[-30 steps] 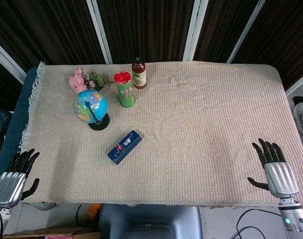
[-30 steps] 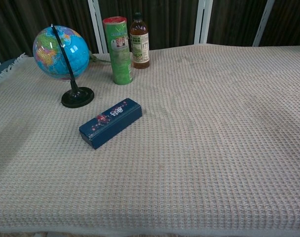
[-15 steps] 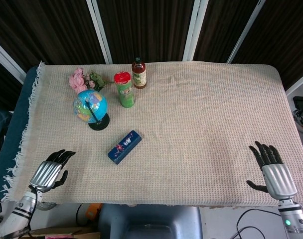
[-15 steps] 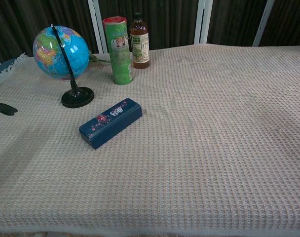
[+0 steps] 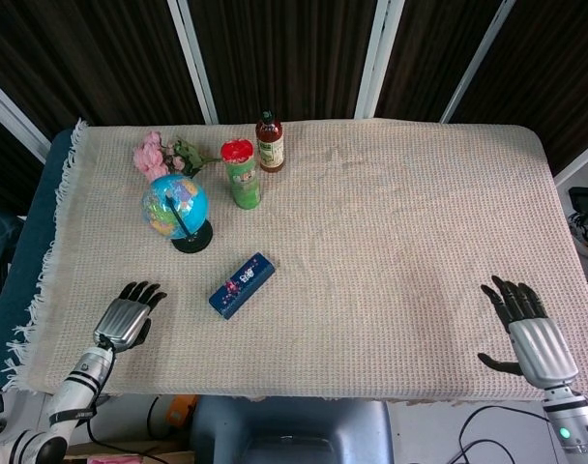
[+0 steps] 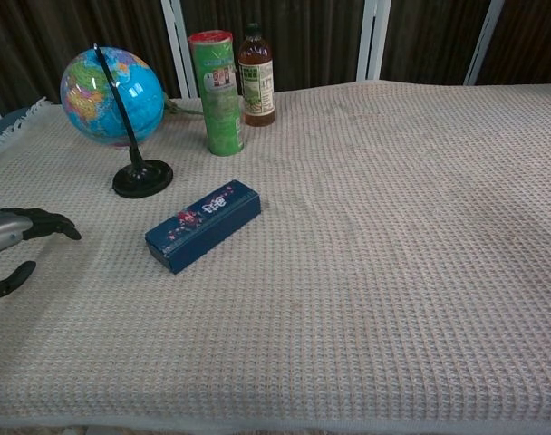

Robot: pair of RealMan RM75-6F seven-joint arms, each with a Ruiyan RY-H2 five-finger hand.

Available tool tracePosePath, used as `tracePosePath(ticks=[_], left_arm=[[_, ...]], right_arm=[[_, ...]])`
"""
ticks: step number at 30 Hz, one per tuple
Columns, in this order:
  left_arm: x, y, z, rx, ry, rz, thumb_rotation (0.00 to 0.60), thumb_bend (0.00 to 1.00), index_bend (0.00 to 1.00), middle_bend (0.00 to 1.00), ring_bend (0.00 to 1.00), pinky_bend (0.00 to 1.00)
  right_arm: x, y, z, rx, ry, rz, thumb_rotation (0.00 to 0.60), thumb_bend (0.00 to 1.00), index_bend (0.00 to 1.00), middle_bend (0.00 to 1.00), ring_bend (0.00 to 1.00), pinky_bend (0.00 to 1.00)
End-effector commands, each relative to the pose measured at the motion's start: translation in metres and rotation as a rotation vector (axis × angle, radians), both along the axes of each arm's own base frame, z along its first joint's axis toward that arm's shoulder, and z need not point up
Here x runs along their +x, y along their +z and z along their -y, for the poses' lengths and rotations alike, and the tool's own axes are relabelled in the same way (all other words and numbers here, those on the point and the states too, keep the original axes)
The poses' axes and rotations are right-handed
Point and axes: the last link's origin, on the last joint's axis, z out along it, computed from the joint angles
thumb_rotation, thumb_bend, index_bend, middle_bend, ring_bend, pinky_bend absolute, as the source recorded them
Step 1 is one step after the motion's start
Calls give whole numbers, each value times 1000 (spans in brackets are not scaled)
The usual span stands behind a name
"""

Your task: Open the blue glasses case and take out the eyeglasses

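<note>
The blue glasses case (image 5: 242, 284) (image 6: 204, 224) lies closed and slanted on the beige tablecloth, left of centre, with a small floral print on its lid. My left hand (image 5: 127, 318) (image 6: 20, 241) hovers over the cloth to the case's left, fingers apart and holding nothing. Far off at the table's front right edge, my right hand (image 5: 530, 333) is spread and empty; the chest view does not show it. No eyeglasses are visible.
A small globe (image 5: 175, 207) (image 6: 112, 97) on a black stand is just behind the case. A green canister (image 5: 242, 174) (image 6: 216, 80), a brown bottle (image 5: 269, 142) (image 6: 256, 75) and pink flowers (image 5: 155, 155) stand at the back left.
My left hand has come in from the table's left front corner onto the cloth, moving right toward the case. The right hand has barely shifted. The case has not moved.
</note>
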Motion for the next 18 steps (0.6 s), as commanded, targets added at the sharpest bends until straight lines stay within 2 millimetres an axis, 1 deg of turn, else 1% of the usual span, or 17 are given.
tracePosePath(ticks=[1, 6, 14, 18], left_arm=[[8, -5, 1, -17, -15, 20, 600, 695, 138, 44, 0, 52], [16, -12, 4, -41, -27, 33, 600, 700, 129, 34, 0, 51], [35, -24, 13, -84, -73, 63, 600, 705, 126, 28, 0, 50], [45, -30, 15, -90, -98, 77, 600, 704, 87, 24, 0, 50]], right_arm=[[0, 1, 0, -3, -1, 1, 600, 177, 0, 0, 0, 0], [-1, 0, 0, 0, -2, -2, 600, 177, 0, 0, 0, 0], [-1, 2, 0, 4, 0, 3, 600, 177, 0, 0, 0, 0], [-1, 4, -1, 4, 0, 10, 600, 177, 0, 0, 0, 0]])
